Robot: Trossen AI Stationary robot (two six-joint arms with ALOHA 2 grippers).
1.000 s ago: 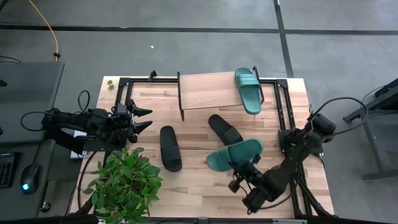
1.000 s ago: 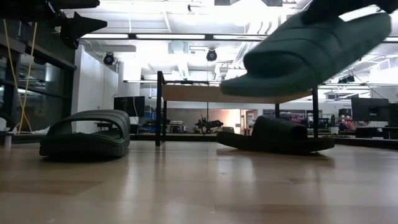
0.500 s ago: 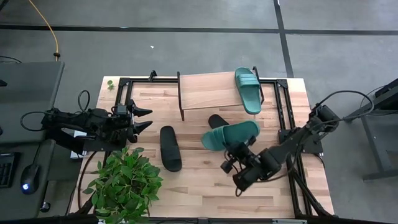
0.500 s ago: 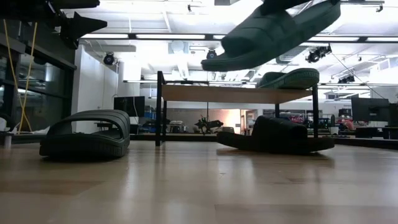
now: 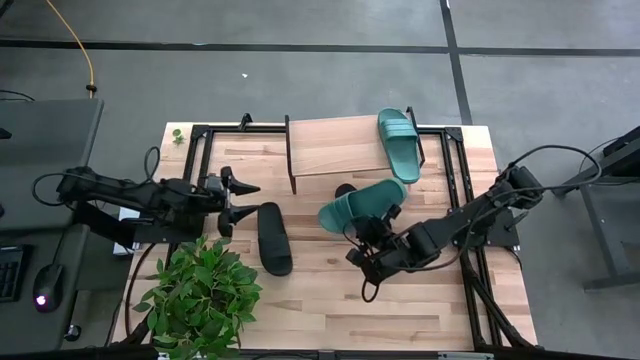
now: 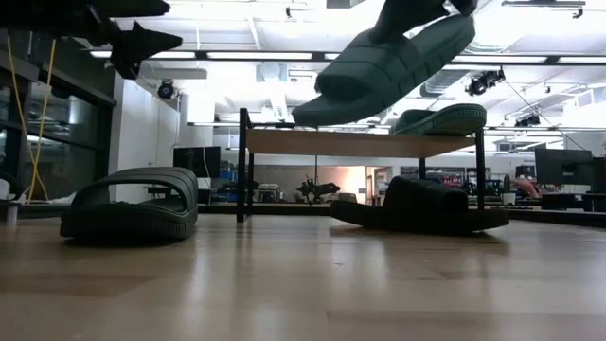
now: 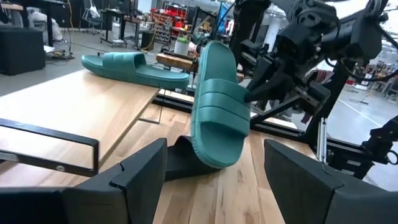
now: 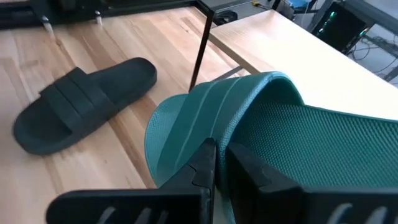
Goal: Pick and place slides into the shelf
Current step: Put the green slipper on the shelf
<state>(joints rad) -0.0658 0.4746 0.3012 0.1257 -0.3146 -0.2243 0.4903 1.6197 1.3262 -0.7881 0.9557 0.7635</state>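
My right gripper (image 5: 372, 232) is clamped on a teal slide (image 5: 361, 204), held in the air at the frame's centre, just below the shelf (image 5: 335, 146). A second teal slide (image 5: 399, 144) lies on the shelf's right end (upper centre). One black slide (image 5: 273, 237) rests left of centre. My left gripper (image 5: 238, 198) hovers beside it, fingers spread wide.

We see the right gripper (image 5: 372, 228) now farther in over the worktop (image 5: 310, 300), carrying its teal slide (image 5: 362, 203) higher and closer to the shelf (image 5: 335, 145), above the black slide (image 6: 421, 205) near the shelf. The left gripper (image 5: 238, 198) now reaches farther out, close to the other black slide (image 5: 273, 237).
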